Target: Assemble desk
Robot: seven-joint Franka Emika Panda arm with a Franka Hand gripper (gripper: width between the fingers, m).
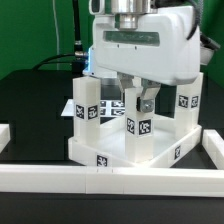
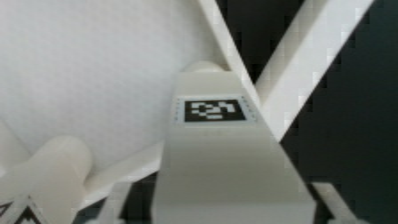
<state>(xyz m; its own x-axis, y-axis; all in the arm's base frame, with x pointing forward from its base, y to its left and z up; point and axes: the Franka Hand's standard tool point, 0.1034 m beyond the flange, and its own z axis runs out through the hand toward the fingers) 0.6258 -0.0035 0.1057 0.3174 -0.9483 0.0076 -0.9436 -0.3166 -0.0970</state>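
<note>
The desk top lies upside down as a white rimmed tray, one corner toward the camera. Three white tagged legs stand in it: at the exterior view's left, at its right and at the front corner. My gripper hangs straight over the front leg and straddles its top. In the wrist view this leg runs between my fingers, with thin dark gaps on both sides. The jaws stand slightly open around it. The front leg hides the tray's far corner.
The white border rail runs along the front and up both sides, close round the tray. The marker board lies on the black table behind the legs. A cable hangs at the back on the exterior view's left.
</note>
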